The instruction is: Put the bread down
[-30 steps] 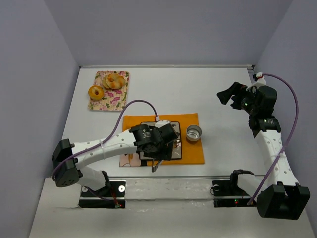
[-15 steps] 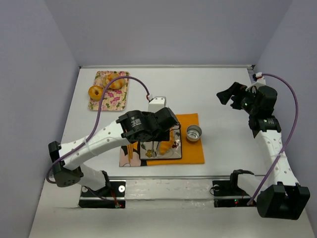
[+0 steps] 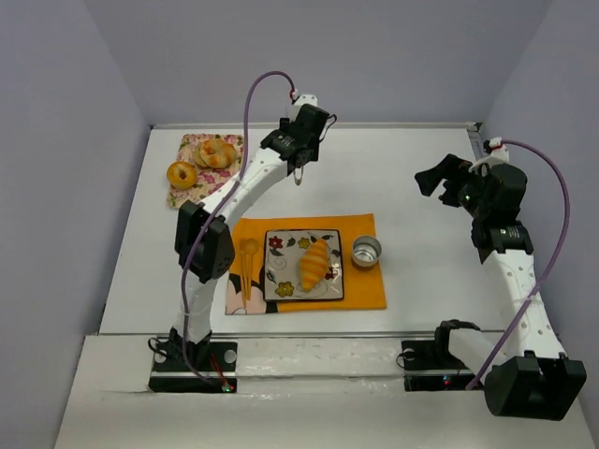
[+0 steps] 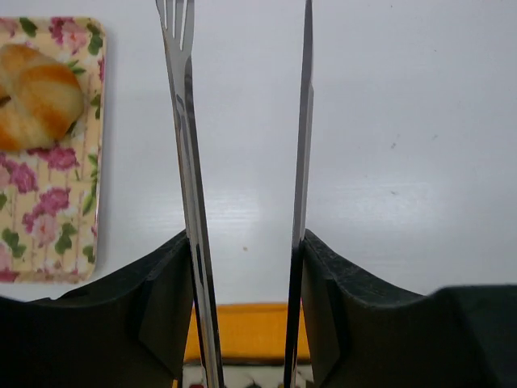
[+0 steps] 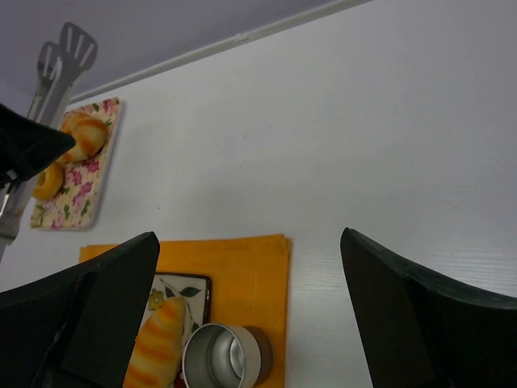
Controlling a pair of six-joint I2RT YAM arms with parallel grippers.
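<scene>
**A:** Golden-orange ridged bread roll (image 3: pixel 314 263), lying on the square flowered plate (image 3: pixel 281 271) on the orange mat (image 3: pixel 360 285), near the arms' bases. Where are the tongs?

**B:** Well apart from it. The left gripper (image 3: pixel 299 142) is up at the far side of the table. The long metal tongs (image 3: pixel 298 171) hang from it beyond the mat's far edge, near the flowered tray (image 3: pixel 225 187).

**A:** Are the tongs pinching anything?

**B:** No. In the left wrist view the gripper's dark fingers (image 4: pixel 166 299) press on the outside of both tong arms and hold them partly squeezed. The blades run almost parallel with a clear gap, and mostly white table shows between them. One blade ends in fork tines; the other is seen edge-on.

**A:** Does that view catch the bread?

**B:** No. It shows only a strip of the mat at the bottom and a round striped bun (image 4: pixel 36 93) on the tray at the left. The right wrist view has the bread low in the frame, on the plate just beside the small round metal cup (image 5: pixel 226 356). It also shows the tongs' slotted tips at the upper left, near the tray. Only the top view shows the whole roll, along with a ring-shaped bun (image 3: pixel 181 174) on the tray.

**A:** And the other arm?

**B:** The right gripper (image 3: pixel 440 178) is raised at the right side of the table, with its jaws spread wide and nothing in them.
</scene>
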